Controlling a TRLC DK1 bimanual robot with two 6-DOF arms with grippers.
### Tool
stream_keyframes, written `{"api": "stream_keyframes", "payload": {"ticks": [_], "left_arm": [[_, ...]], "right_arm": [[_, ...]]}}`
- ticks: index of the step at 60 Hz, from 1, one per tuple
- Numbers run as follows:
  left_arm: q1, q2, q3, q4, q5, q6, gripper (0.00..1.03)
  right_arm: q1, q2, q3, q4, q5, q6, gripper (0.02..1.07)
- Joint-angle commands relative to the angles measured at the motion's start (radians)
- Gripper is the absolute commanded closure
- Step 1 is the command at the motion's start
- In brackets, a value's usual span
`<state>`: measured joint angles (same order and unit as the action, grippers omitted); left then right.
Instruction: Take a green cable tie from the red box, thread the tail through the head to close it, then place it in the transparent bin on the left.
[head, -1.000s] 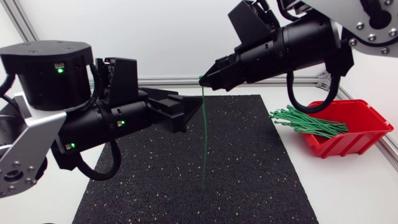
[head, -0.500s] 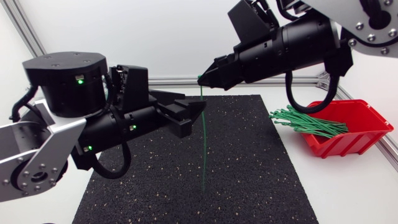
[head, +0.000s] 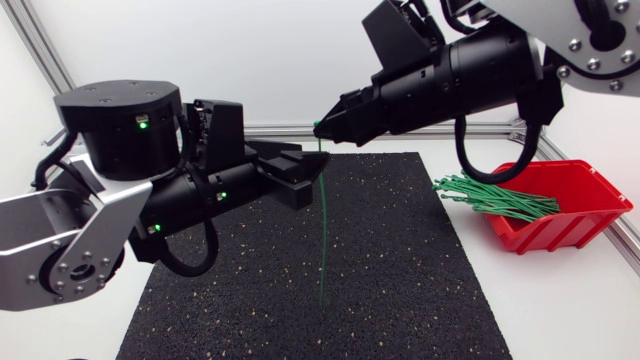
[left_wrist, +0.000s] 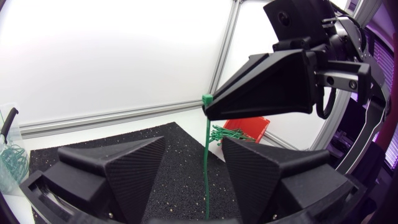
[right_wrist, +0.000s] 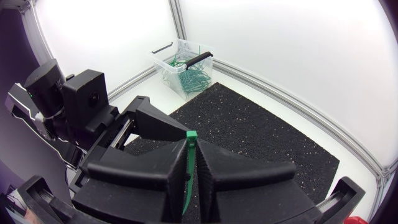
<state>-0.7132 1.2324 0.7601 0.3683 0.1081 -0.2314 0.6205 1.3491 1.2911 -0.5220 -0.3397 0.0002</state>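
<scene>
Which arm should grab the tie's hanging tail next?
Left. The right gripper is shut on the head of the cable tie, whose tail hangs free above the mat. The left gripper is open, its fingers on either side of the strap.

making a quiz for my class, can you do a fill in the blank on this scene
The right gripper is shut on the ___ end of the green cable tie.
The tie hangs down over the ___ mat.
The left gripper is ___, one finger on each side of the tie.
Spare ties lie in the ___ box.
Missing: head, black, open, red.
</scene>
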Motion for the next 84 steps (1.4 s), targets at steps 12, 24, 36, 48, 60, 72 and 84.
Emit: {"api": "stream_keyframes", "payload": {"ticks": [12, 24, 36, 48, 60, 72, 84], "left_arm": [[0.012, 0.035, 0.039, 0.037, -0.002, 0.017, 0.51], [0.017, 0.041, 0.045, 0.046, -0.012, 0.017, 0.64], [0.018, 0.036, 0.042, 0.046, -0.012, 0.017, 0.8], [0.027, 0.041, 0.054, 0.035, -0.016, 0.017, 1.0], [0.044, 0.024, 0.056, 0.015, 0.018, 0.018, 1.0], [0.124, -0.04, 0.039, -0.037, 0.174, 0.03, 1.0], [0.248, -0.077, 0.01, -0.057, 0.407, 0.041, 1.0]], "right_arm": [[0.021, 0.015, -0.032, 0.01, -0.004, 0.018, 1.0], [0.021, 0.007, -0.036, 0.01, 0.001, 0.018, 1.0], [0.021, -0.002, -0.041, 0.011, 0.008, 0.018, 1.0], [0.022, -0.005, -0.042, 0.013, 0.013, 0.018, 0.99], [0.008, -0.024, -0.046, 0.014, 0.027, 0.011, 0.71], [-0.071, -0.05, -0.05, 0.004, -0.005, -0.04, 0.54], [-0.186, -0.042, -0.072, -0.041, -0.167, -0.174, 0.54]]}}
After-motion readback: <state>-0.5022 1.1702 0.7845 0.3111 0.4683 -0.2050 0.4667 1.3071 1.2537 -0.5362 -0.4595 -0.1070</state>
